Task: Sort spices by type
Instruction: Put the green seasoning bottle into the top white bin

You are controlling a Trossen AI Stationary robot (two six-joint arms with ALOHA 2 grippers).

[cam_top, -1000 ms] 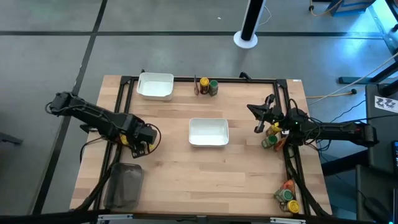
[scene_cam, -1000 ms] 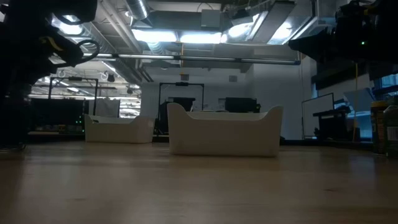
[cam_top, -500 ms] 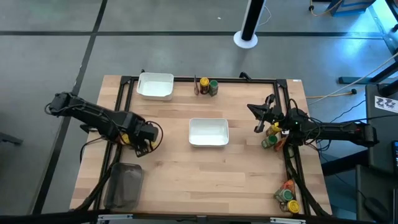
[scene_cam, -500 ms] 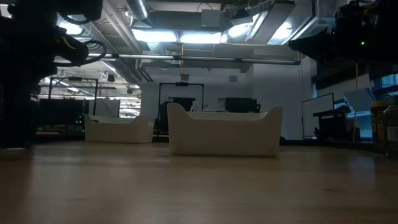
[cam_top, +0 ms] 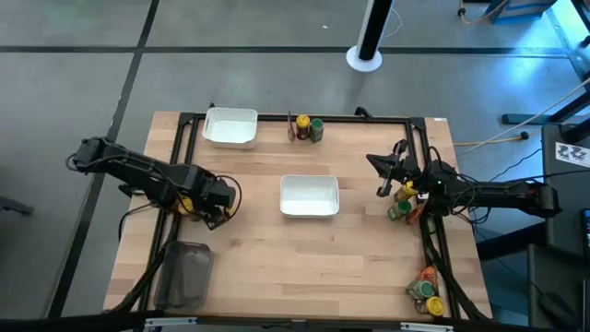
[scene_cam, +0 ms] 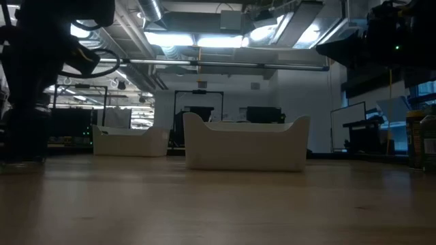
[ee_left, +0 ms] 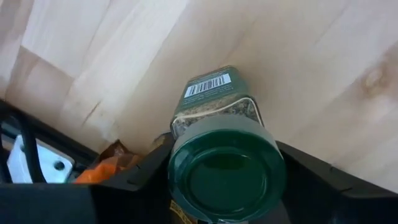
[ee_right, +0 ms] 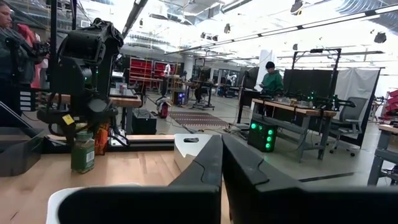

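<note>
A small glass jar with a green lid (ee_left: pixel 214 102) stands upright under my left gripper (cam_top: pixel 214 205), which points straight down over the left part of the table and is part open around it. The right wrist view shows the same jar (ee_right: pixel 83 152) below that gripper; whether its base rests on the wood I cannot tell. My right gripper (cam_top: pixel 384 180) hovers at the right side, shut and holding nothing. More spices stand at the far edge (cam_top: pixel 309 127), beside the right arm (cam_top: pixel 403 201) and at the near right corner (cam_top: pixel 426 293). My left gripper has the jar's green lid (ee_left: pixel 180 171) between its two fingers (ee_left: pixel 140 186), one on each side of the lid's rim. The fingers come from above, pointing down. The jar stays upright below them, its barcode label facing sideways.
One white tray (cam_top: pixel 230 126) sits at the far left and another (cam_top: pixel 309 195) in the middle. A clear grey tub (cam_top: pixel 184 275) lies at the near left. An orange packet (ee_left: pixel 102 168) lies by the black frame close to the jar.
My left gripper has rolled about its downward-pointing line while staying over the same spot. The right arm has kept still.
</note>
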